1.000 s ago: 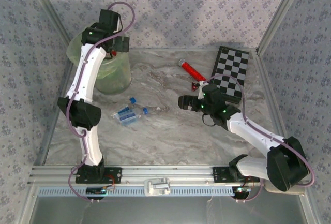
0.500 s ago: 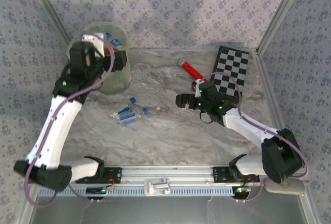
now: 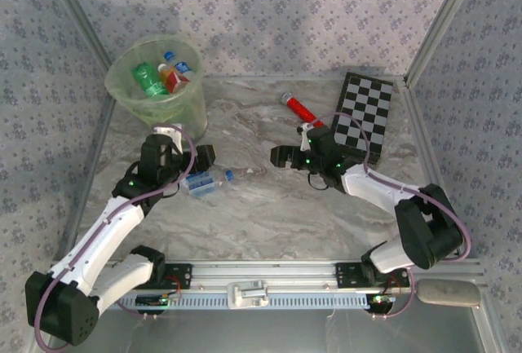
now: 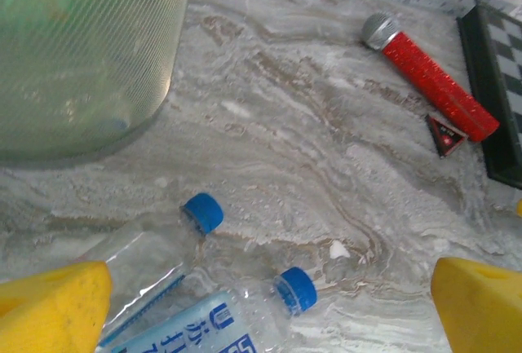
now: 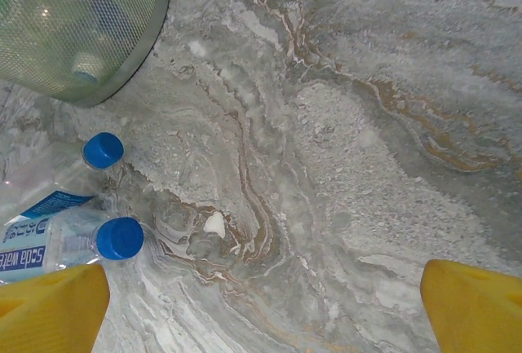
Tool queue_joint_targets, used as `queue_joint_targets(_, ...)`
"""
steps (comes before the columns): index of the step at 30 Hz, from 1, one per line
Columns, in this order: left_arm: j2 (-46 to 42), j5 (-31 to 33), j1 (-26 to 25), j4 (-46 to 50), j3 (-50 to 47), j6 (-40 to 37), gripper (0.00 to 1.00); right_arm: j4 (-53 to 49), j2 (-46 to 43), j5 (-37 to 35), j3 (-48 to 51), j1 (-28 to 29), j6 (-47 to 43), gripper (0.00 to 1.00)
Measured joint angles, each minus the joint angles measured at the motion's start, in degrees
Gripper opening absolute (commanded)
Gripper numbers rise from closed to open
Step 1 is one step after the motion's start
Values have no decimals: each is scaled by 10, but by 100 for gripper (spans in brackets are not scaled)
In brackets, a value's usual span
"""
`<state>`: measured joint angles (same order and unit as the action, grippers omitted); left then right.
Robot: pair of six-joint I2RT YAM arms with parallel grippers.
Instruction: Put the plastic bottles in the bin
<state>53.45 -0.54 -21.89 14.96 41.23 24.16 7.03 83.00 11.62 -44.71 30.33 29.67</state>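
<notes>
Change: the left arm was over the bin half a second ago and has now swung down toward the bottles. The right arm has moved a little more to the left, toward the same spot.
Left gripper [image 3: 202, 160]: the jaws are wide apart and hold nothing. In its wrist view the two clear bottles [image 4: 155, 288] lie between the yellow fingers [image 4: 50, 308], just below them.
Right gripper [image 3: 281, 156]: it is also spread wide and empty. It hangs low, to the right of the bottles and apart from them, and one of its fingers [image 5: 473, 308] is over bare marble.
Clear bottles: they lie on their sides, touching each other, with the blue caps [image 4: 201, 212] toward the middle of the table. They are near the foot of the bin but do not touch it.
Why so: I judge that the left gripper is fully opened so that it can come down across one bottle body. The right one seems to be approaching for the second bottle.
Writing: one bottle has a blue-and-white label [image 4: 183, 333] with Chinese characters. In the right wrist view a word like "water" can be read on it. The brand I cannot tell.
Bin [image 3: 183, 116]: it stands upright at the far left, with a green bottle [image 3: 147, 76] and a red-labelled bottle [image 3: 173, 82] already inside.
Other things: a red cylinder [image 3: 300, 110] and a checkerboard [image 3: 363, 116] are at the far right and are not for the bin.
</notes>
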Motion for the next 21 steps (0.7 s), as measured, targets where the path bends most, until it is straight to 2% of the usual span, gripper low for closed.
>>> queue_joint_targets(10, 104, 22, 0, -10, -40, 13, 100, 12, 26, 22, -9, 0, 25, 100)
queue_joint_targets(21, 150, 23, -1, 4, -56, 14, 100, 26, 26, 23, -9, -1, 38, 100)
